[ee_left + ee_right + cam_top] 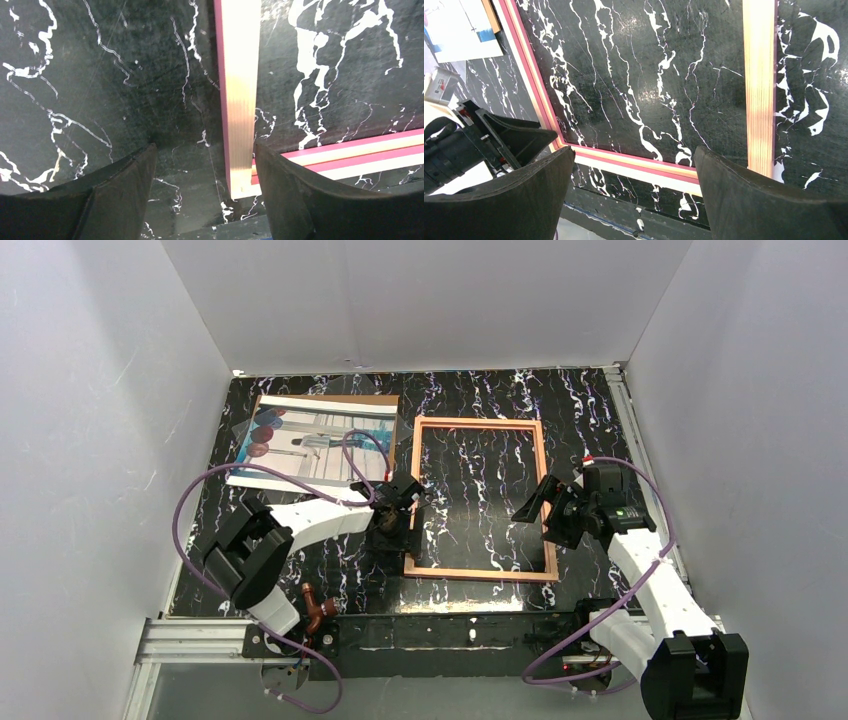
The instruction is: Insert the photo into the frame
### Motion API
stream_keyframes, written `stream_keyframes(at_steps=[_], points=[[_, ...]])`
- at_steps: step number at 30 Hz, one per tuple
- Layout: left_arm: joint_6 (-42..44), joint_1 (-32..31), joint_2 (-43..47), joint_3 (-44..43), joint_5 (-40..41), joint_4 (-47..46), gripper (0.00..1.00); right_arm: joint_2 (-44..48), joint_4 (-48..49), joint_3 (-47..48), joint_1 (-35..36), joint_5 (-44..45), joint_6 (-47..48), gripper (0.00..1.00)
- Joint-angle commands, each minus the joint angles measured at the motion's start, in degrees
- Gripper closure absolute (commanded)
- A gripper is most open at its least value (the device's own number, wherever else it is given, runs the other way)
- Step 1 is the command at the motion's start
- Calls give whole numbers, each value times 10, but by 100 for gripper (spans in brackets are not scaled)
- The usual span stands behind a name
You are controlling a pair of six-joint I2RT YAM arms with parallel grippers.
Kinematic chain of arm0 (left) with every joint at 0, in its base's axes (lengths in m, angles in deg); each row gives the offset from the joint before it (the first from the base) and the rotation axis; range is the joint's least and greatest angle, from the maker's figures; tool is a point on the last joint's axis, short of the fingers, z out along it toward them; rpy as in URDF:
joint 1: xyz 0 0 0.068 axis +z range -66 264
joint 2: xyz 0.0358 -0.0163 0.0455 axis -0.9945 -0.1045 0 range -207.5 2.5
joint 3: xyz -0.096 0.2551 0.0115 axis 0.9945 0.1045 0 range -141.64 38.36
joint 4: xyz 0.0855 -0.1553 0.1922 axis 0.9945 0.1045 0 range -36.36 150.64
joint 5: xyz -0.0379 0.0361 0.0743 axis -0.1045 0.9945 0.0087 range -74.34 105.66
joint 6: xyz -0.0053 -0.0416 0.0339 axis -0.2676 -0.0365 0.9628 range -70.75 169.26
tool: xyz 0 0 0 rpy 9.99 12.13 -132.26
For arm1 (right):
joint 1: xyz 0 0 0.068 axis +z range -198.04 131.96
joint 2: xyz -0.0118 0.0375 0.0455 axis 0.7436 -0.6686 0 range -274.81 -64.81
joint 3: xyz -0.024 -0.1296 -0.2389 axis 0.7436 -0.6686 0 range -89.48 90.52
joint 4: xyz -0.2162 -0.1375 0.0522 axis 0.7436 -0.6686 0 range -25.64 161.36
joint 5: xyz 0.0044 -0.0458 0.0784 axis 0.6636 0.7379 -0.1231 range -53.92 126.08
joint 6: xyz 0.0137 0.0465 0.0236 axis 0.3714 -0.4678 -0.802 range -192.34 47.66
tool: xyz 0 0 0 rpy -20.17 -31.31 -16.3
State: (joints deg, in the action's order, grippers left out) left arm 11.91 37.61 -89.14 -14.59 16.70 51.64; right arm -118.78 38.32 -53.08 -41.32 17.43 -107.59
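The frame (478, 423) lies flat in the middle of the table, copper-orange side up, with a pink-red edge showing in the wrist views. My left gripper (397, 540) hangs over its near left corner. In the left wrist view the frame's left bar (240, 100) runs between the open fingers, close to the right finger (280, 180), with a wide gap on the other side. The photo (315, 440) lies at the back left on a brown board (372, 400). My right gripper (533, 498) hovers open over the frame's right side, holding nothing.
White walls close in the black marbled table (590, 410) on three sides. The right wrist view looks down on the frame's near bar (634, 167) and right bar (759, 85), with my left gripper (499, 135) at that view's left edge. Purple cables loop beside both arms.
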Motion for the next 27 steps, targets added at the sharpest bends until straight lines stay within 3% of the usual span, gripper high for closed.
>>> stream_keyframes(at_steps=[1, 10, 17, 23, 25, 27], points=[[-13, 1, -44, 0, -19, 24, 35, 4, 14, -12, -3, -14, -2, 2], [9, -11, -77, -29, -41, 33, 64, -3, 22, -17, -3, -17, -5, 2], [11, -26, -95, -60, -51, 45, 68, -6, 24, -13, -2, -21, -7, 2], [-1, -38, -102, -74, -49, 42, 62, -6, 24, -13, -2, -21, -6, 2], [1, -38, -93, -68, -40, 46, 54, -4, 23, -13, -2, -21, -6, 1], [2, -38, -79, -65, -22, 57, 39, -4, 23, -13, -2, -20, -5, 2]])
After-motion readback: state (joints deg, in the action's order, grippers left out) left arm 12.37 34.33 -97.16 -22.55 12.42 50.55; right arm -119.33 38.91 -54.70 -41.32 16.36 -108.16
